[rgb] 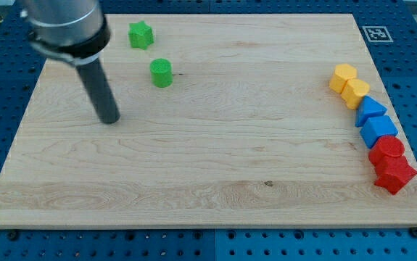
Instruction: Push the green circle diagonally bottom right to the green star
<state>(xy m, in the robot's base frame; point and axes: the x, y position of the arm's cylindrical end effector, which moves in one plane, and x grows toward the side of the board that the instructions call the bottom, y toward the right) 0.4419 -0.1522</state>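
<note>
The green circle (pixel 162 73) is a short green cylinder on the wooden board (pixel 215 145), near the view's upper left. The green star (pixel 141 35) lies above it and slightly to its left, close to the board's top edge, with a gap between them. My tip (pixel 109 119) rests on the board to the left of and below the green circle, apart from it. The dark rod rises from the tip toward the view's top left.
A column of blocks runs down the board's right side: two yellow blocks (pixel 343 77) (pixel 356 93), two blue blocks (pixel 370 110) (pixel 379 130), a red circle (pixel 387 150) and a red star (pixel 395 175). A fiducial tag (pixel 376 33) sits at the top right.
</note>
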